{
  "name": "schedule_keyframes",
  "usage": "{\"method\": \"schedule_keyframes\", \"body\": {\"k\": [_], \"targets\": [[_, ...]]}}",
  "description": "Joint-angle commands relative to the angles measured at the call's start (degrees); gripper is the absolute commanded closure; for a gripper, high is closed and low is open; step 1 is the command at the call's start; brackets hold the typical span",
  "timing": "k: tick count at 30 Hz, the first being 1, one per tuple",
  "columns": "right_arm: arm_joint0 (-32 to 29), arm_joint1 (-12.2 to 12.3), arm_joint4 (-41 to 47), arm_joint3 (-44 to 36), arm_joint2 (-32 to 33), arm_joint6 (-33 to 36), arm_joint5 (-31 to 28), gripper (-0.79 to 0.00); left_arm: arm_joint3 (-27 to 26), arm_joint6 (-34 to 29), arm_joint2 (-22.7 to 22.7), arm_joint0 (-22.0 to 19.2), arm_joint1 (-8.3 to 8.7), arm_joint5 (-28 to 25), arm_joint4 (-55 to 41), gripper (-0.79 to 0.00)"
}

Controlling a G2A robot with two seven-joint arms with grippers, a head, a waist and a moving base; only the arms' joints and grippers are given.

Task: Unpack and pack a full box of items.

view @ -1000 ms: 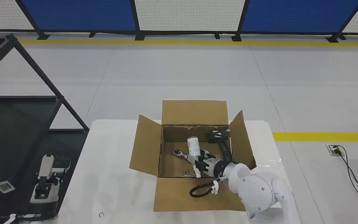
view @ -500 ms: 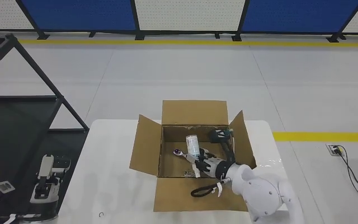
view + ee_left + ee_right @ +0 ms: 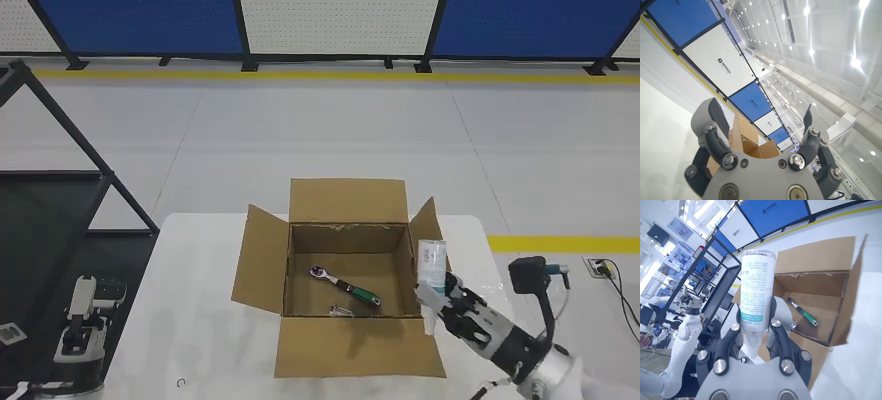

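Top view: brown cardboard box (image 3: 350, 348), flaps folded outward, stands mid-counter. Right pincer (image 3: 755, 313) is clamped on a white cylindrical plastic bottle (image 3: 755, 289) with a teal-banded label, held outside the box, just beside its right-hand flap and above the counter. Left pincer (image 3: 761, 111) is spread wide and empty. Inside the box lie a green-handled steel ratchet wrench (image 3: 345, 283) and, near the front wall, a small metallic piece (image 3: 341, 311), identity unclear.

Risk, as judged: the grip sits at the neck end, so the long smooth body may pivot or slip; a low pass could clip the flap.

White counter (image 3: 190, 330) looks flat and smooth. Beyond it: pale floor, yellow line (image 3: 300, 75), blue and white partition panels (image 3: 340, 25).
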Motion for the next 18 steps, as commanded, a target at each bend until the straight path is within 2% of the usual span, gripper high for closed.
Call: {"method": "schedule_keyframes", "body": {"k": [1,6,10,14,18], "targets": [[-2.5,0.19,1.7,-0.02,4.56,-0.99,-0.75,0.0,0.0,0.0,0.0,0.0,0.0,0.0,0.0,-0.785],[-8.97,0.52,6.86,-0.02,13.82,-2.74,-0.78,0.0,0.0,0.0,0.0,0.0,0.0,0.0,0.0,-0.785],[-13.97,0.73,8.19,-0.02,18.59,-2.26,0.98,0.0,0.0,0.0,0.0,0.0,0.0,0.0,0.0,-0.785],[-16.01,1.16,6.12,2.79,18.84,-0.24,4.06,0.0,0.0,0.0,0.0,0.0,0.0,0.0,0.0,-0.785],[-11.5,2.11,3.65,12.93,15.82,1.72,2.25,0.0,0.0,0.0,0.0,0.0,0.0,0.0,0.0,-0.785]]}}
